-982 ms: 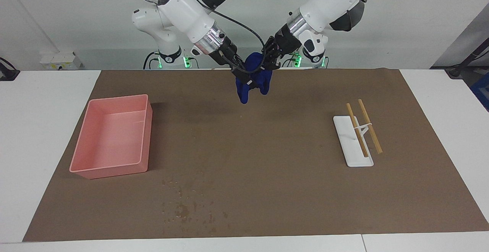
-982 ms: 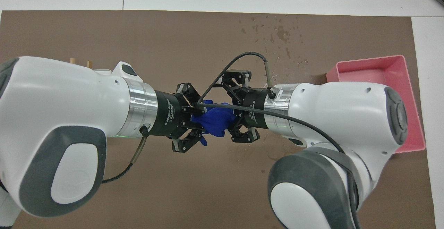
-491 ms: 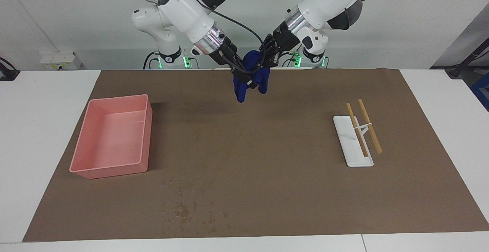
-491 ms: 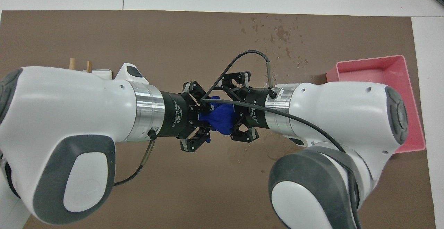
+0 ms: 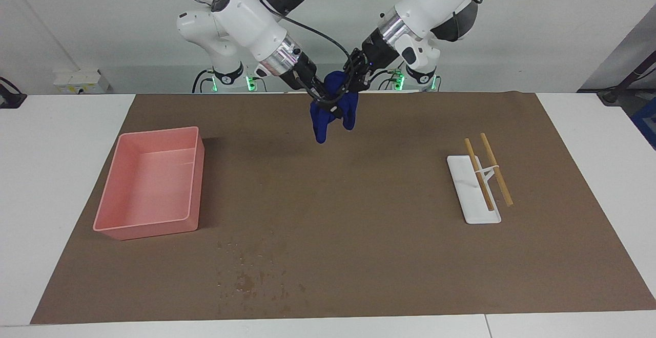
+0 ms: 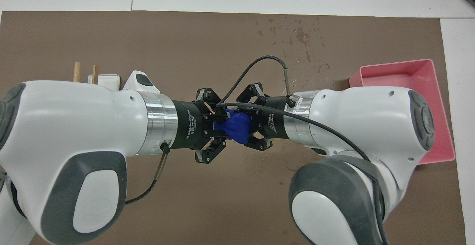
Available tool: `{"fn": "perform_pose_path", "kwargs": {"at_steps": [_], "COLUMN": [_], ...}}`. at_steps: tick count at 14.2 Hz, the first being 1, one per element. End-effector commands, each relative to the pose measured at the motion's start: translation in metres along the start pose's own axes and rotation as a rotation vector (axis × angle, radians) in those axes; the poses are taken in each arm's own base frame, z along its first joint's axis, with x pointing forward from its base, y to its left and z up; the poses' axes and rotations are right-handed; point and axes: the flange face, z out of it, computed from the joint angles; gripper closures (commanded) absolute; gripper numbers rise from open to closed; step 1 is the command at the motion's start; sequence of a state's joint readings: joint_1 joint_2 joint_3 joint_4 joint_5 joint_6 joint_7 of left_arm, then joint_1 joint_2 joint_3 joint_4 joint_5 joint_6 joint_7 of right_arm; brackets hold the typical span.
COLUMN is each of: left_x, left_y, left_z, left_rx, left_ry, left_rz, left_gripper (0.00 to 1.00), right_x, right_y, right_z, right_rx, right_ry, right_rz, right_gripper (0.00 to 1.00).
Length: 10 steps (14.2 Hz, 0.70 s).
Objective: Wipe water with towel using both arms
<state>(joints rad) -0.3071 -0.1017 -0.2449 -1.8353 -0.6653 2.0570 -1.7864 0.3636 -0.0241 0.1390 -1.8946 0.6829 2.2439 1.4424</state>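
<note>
Both arms have drawn closer, left gripper [image 5: 353, 79] clamped and right gripper [image 5: 324, 101] closing on the raised towel [image 5: 332, 106].

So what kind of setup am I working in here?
Probably a robot lab bench, not a kitchen: two arms share a blue towel over a brown mat, with a pink bin and a white stand with two wooden pegs as props.

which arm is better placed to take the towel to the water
Right, probably. The water drops lie toward the right arm's end, beside the pink tray. Both the right gripper and left gripper meet at the towel.
</note>
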Motion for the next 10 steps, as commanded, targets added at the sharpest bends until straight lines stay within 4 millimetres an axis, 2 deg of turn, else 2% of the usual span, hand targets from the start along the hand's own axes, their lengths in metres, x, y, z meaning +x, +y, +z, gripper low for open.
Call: {"fn": "perform_pose_path", "kwargs": {"at_steps": [1,2,4,6,8,10], "left_x": [-0.010,-0.011,-0.009,-0.009,0.003,0.021], "left_y": [-0.011,-0.011,-0.008,-0.001,0.005,0.015], "left_z": [-0.001,0.000,-0.002,-0.008,-0.009,-0.019], "left_rx": [-0.008,-0.008,-0.018,-0.057,-0.070,-0.058], "left_ry": [-0.029,-0.025,-0.004,0.113,0.255,0.293], "left_rz": [0.005,-0.001,0.016,0.116,0.261,0.430], "left_gripper": [0.40,0.00,0.00,0.00,0.00,0.00], "right_x": [-0.005,-0.005,-0.004,-0.003,-0.002,0.008], "right_y": [-0.002,-0.001,-0.001,-0.001,0.004,0.008], "right_z": [-0.001,-0.001,-0.001,-0.001,-0.002,-0.005], "right_rx": [0.005,0.001,-0.005,-0.009,-0.053,-0.115], "right_ry": [-0.017,-0.017,-0.017,-0.014,-0.016,-0.024], "right_rz": [-0.021,-0.022,-0.023,-0.031,-0.084,-0.135], "right_gripper": [1.00,1.00,1.00,1.00,1.00,1.00]}}
